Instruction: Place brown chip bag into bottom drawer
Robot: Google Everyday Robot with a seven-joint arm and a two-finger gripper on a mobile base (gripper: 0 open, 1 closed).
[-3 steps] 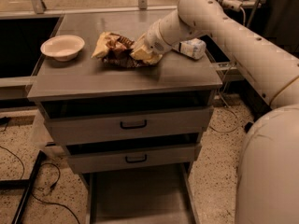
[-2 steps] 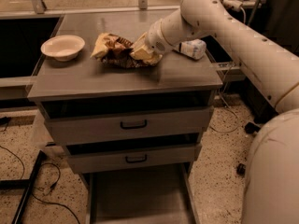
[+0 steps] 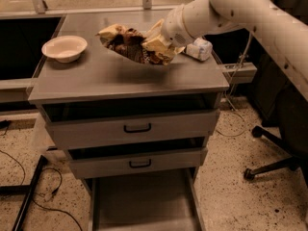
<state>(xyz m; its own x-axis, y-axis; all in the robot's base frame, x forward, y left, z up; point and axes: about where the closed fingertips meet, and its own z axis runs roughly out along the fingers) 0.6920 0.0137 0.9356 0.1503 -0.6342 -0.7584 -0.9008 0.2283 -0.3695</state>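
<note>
The flat grey metal top (image 3: 120, 76) of the drawer cabinet carries everything here but the chip bag. Toward its left rear, a shallow pale round bowl (image 3: 64, 47) rests upright on it. Near the right rear edge, a clear plastic bottle with a white label (image 3: 199, 48) lies on its side. My gripper (image 3: 158, 46) is above the middle rear of the top, at the right end of the brown chip bag (image 3: 126, 43), crumpled foil with pale yellow ends. I hold the bag up off the metal.
</note>
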